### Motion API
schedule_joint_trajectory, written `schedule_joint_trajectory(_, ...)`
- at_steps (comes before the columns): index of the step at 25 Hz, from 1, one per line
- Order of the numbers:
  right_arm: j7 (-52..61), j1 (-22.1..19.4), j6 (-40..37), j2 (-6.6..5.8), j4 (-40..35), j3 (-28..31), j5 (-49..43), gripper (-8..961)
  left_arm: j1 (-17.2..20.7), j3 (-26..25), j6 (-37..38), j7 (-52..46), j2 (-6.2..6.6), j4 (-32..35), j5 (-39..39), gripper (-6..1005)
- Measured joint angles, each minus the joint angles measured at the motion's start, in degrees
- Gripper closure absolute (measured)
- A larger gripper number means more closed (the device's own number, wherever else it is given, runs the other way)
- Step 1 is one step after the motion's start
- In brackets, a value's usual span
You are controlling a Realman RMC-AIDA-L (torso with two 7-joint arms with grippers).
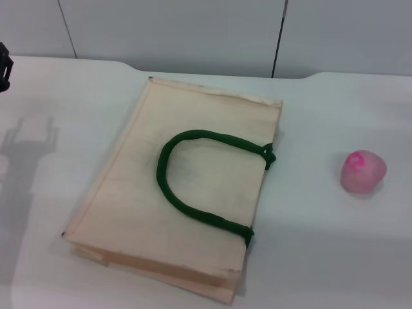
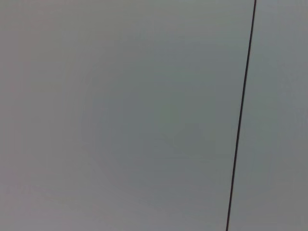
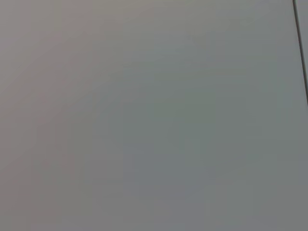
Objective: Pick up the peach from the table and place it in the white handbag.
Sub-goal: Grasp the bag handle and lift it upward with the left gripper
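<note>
The white handbag (image 1: 187, 187) lies flat on the white table in the middle of the head view, its dark-green handle (image 1: 193, 187) looped on top. The peach (image 1: 362, 171), pale pink with a magenta patch on top, sits on the table to the right of the bag, apart from it. A small dark part of my left arm (image 1: 4, 65) shows at the far left edge, well away from the bag. My right gripper is out of view. Both wrist views show only a plain grey wall.
The white table (image 1: 77, 129) ends at a grey panelled wall (image 1: 193, 32) behind the bag. A shadow of the left arm (image 1: 26, 148) falls on the table left of the bag. Thin dark seams (image 2: 240, 120) cross the wall in the wrist views.
</note>
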Motion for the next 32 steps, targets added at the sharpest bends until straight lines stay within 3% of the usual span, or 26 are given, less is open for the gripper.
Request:
schedule_joint_trajectory(21, 0.1, -0.1, 0.0, -0.01, 0.1, 0.0, 0.0, 133, 0.2, 0.2, 0.1, -0.2, 0.00, 0.0, 0.3, 392)
schedule_joint_trajectory(26, 3.0, -0.1, 0.0, -0.26, 0.7, -0.5, -0.6, 133, 0.1, 0.5, 0.0, -6.1, 0.28, -0.2, 5.3, 392)
schedule_joint_trajectory(32, 12.1, -0.3, -0.2, -1.15, -1.1, -1.5, -6.9, 133, -1.4, 0.7, 0.4, -21.7, 0.67, -6.0, 16.5, 391)
